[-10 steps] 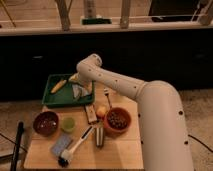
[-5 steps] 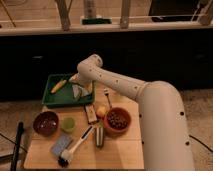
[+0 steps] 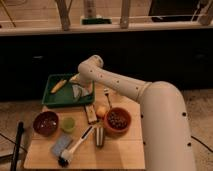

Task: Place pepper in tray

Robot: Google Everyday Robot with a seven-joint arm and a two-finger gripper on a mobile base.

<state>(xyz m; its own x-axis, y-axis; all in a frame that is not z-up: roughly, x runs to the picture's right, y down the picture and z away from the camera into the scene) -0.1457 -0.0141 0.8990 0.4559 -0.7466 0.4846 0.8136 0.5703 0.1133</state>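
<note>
The robot's arm reaches in from the right and bends down over the far-left part of the bench (image 3: 117, 156), so that the gripper (image 3: 82, 86) hangs above the right end of the dark-green tray (image 3: 52, 101), presumably because that is where the pepper belongs; whether the gripper is open or closed cannot be told, since the wrist hides it from this side. The pepper (image 3: 78, 93), a pale greyish wedge, lies inside the tray at its right end, just below the gripper and very near it, and it is unclear whether the two touch; judged from this, the placing looks done or close to done, with only release and retreat left if the piece is not already free. The tray also holds a long yellow-orange item (image 3: 58, 86) lying slantwise at its left end, well apart from the pepper. Nearer, on the bench, a dark red bowl (image 3: 46, 123) sits at the left and looks empty; an orange bowl (image 3: 117, 121) at the right holds something dark and grainy; a small green cup (image 3: 68, 123) stands between them; a small round yellow item (image 3: 101, 110) lies just beside the orange bowl's far-left edge; a white-handled brush (image 3: 76, 146) lies slantwise at the near side.
</note>
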